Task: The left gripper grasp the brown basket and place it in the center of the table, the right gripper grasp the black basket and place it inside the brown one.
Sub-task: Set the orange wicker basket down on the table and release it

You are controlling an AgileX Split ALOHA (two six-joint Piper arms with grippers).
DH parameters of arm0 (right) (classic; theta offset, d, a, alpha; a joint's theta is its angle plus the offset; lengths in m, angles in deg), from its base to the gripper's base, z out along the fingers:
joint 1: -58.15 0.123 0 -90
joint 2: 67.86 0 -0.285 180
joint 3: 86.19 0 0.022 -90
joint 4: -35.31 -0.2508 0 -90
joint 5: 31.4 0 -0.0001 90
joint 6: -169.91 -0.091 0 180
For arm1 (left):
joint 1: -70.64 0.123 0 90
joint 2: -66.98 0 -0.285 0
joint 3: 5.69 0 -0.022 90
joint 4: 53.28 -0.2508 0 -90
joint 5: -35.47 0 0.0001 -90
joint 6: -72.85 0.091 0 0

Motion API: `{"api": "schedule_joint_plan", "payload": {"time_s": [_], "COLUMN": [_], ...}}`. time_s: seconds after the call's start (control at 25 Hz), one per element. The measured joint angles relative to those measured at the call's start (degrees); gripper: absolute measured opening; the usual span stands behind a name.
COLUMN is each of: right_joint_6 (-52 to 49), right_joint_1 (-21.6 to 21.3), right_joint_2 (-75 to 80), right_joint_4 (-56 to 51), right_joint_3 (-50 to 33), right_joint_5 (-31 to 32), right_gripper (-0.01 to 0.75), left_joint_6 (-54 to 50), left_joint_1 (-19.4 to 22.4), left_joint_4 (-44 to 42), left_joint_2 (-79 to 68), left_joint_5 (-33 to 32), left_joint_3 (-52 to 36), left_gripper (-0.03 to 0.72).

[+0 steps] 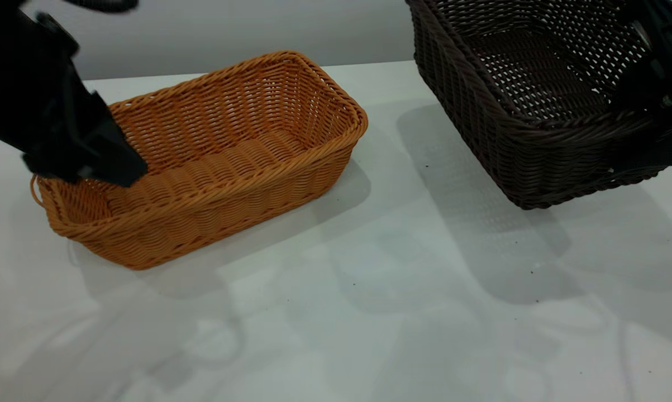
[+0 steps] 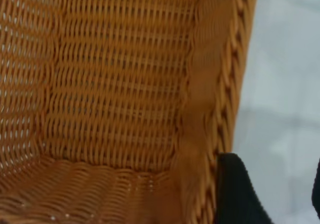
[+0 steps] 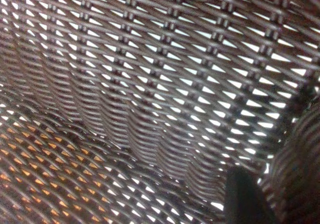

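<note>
The orange-tan woven brown basket (image 1: 213, 162) rests on the glossy white surface (image 1: 369, 312), left tool (image 1: 98, 167) clamped on its end rim. The right tool (image 1: 657, 120) grips the tilted, raised, open-weave black basket (image 1: 514, 95).

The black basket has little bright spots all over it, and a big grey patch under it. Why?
Right wrist view: light shows through the gaps in the black basket's weave. Exterior view: the basket is tilted up off the table, so its shadow falls on the glossy white top.
</note>
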Motion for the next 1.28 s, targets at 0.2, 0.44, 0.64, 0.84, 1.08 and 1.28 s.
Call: {"api": "schedule_joint_plan", "payload": {"time_s": [0.2, 0.44, 0.64, 0.84, 1.08, 1.28], "right_joint_6": [2.2, 4.3, 4.1, 3.6, 3.6, 3.6], "right_joint_1": [0.0, 0.0, 0.0, 0.0, 0.0, 0.0], "right_joint_2": [-0.1, -0.1, -0.1, -0.1, -0.1, -0.1], "right_joint_4": [0.7, 3.1, 6.1, 7.1, 6.8, 6.8], "right_joint_3": [2.8, 9.9, 14.7, 15.1, 15.1, 15.1], "right_joint_5": [2.6, 6.9, 8.6, 8.5, 8.4, 8.3], "right_gripper": [0.246, 0.246, 0.246, 0.246, 0.246, 0.246], "left_joint_6": [0.0, 0.0, 0.0, 0.3, 2.7, 2.8], "left_joint_1": [0.0, 0.0, -1.5, -3.4, -3.3, -3.3], "left_joint_4": [-2.6, -4.8, -4.0, -4.5, -4.5, -4.5], "left_joint_2": [-4.3, -9.0, -13.6, -15.3, -19.0, -22.2], "left_joint_5": [4.0, 7.8, 2.1, -0.5, 0.5, 1.9], "left_joint_3": [0.0, 1.2, 5.8, 9.8, 10.9, 10.9], "left_gripper": [0.333, 0.333, 0.333, 0.333, 0.333, 0.309]}}
